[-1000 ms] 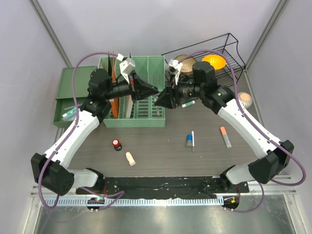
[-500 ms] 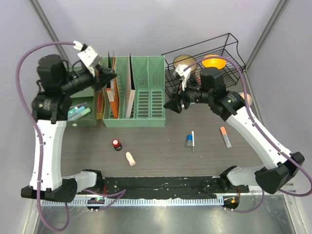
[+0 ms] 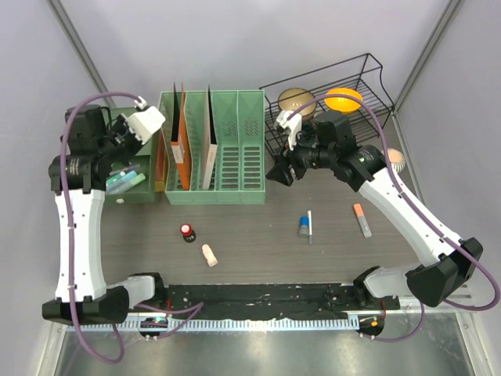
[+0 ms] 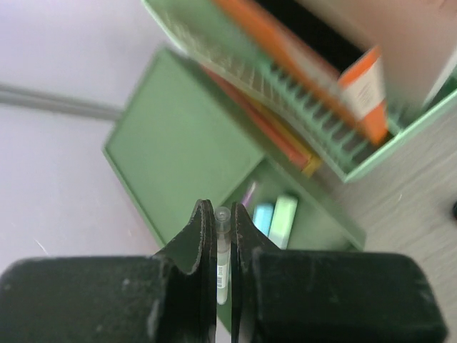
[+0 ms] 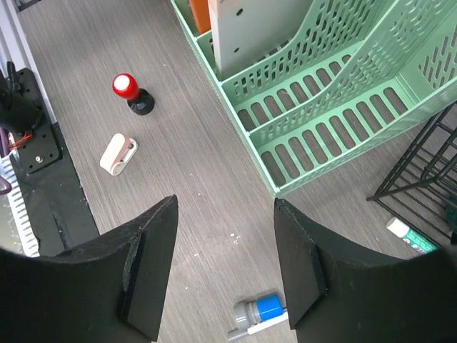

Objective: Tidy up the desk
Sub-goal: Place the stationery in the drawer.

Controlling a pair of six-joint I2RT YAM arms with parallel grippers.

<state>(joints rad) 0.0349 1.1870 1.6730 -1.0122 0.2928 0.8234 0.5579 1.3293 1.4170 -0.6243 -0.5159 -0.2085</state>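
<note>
Filling the overhead view is the counter (image 3: 258, 205), a flat rectangle of dark grey-brown wood grain, boxed in by plain pale lilac walls. A black rail (image 3: 258, 300) and a ribbed metal strip run along its near edge, where both arm bases are bolted.

At the far edge, left of centre, stands a green plastic file rack (image 3: 235, 160) with slotted walls, holding upright orange folders (image 3: 180, 145). A black wire basket (image 3: 374, 82) fills the far right corner. A green drawer box (image 4: 178, 146), matte and smooth, sits at the far left corner.

The right gripper (image 5: 225, 202) hovers above the counter's middle, its black fingers spread wide and empty. The left gripper (image 4: 221, 214), above the drawer box, has its fingers pinched on a slim clear tube (image 4: 222, 246) with a barcoded label.

Near the near edge lie a red-topped stamp (image 3: 187, 232) and a cream clip (image 3: 209, 254).
</note>
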